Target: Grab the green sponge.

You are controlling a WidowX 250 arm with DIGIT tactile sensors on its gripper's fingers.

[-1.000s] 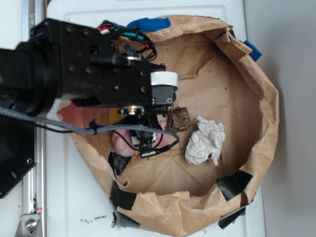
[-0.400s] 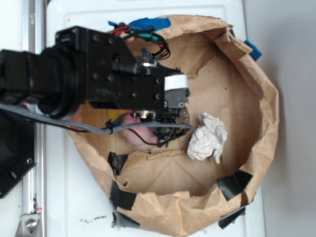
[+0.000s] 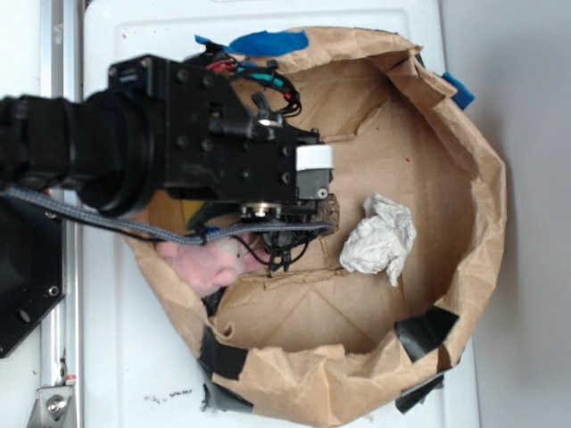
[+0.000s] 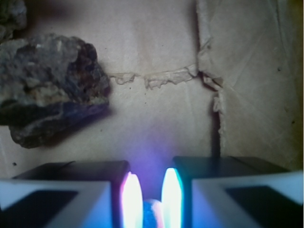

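Observation:
A brown rock-like chunk lies on brown paper at the upper left of the wrist view, dark, rough and worn. It sits ahead of and to the left of my gripper [image 4: 152, 192]. In the exterior view only a dark sliver of the chunk [image 3: 332, 210] shows beside the black arm head [image 3: 259, 169], which covers the rest. The gripper's two fingers stand close together with a narrow lit gap and nothing from the scene between them. Neither finger touches the chunk.
All of this lies inside a rolled-down brown paper bag [image 3: 486, 205] patched with black tape [image 3: 424, 332] and blue tape [image 3: 268, 42]. Crumpled white paper [image 3: 379, 239] lies right of the chunk. A pink plush bunny [image 3: 201, 263] lies under the arm at the left wall.
The arm has moved right, so its head now covers most of the chunk. The pink bunny has shifted left toward the bag wall, and the crumpled paper has shifted slightly right.

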